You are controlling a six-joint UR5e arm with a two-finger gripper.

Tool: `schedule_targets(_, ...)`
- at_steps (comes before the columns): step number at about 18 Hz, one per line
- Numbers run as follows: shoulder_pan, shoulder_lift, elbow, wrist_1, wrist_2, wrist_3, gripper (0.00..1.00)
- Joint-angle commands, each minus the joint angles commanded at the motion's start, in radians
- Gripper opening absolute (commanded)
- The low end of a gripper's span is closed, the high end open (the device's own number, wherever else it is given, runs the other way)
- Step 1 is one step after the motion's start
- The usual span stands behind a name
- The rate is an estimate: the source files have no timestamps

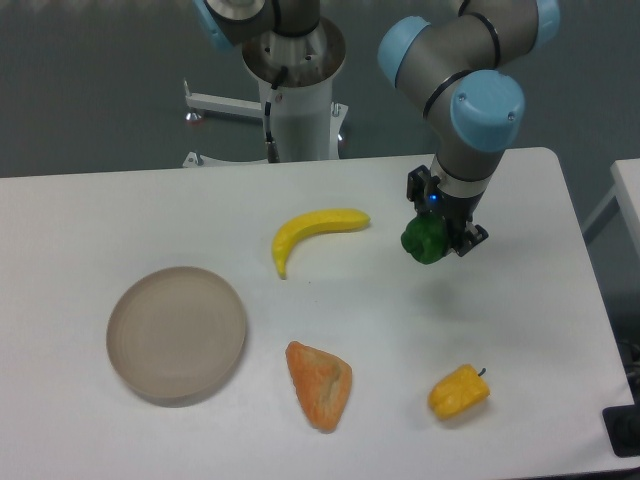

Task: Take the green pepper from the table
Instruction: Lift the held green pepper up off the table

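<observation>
Gripping the green pepper [425, 241] between closed jaws, the gripper [440, 236] holds it apparently clear of the table [120, 210], right of the banana [312, 231], so the pick looks essentially done, though the gap beneath is hard to judge.

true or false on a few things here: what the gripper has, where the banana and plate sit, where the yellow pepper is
1. The gripper is shut on the green pepper. True.
2. The green pepper lies in the plate. False: it is in the gripper, far right of the plate, which holds nothing.
3. The banana lies on the table, left of the gripper. True.
4. The yellow pepper sits at the table's far left edge. False: it is near the front right.
5. The orange item touches the banana. False: they lie apart.
</observation>
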Motion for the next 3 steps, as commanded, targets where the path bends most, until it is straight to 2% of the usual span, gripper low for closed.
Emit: schedule_targets(3, 0.0, -0.002, 0.002, 0.002, 0.0, 0.0, 0.19)
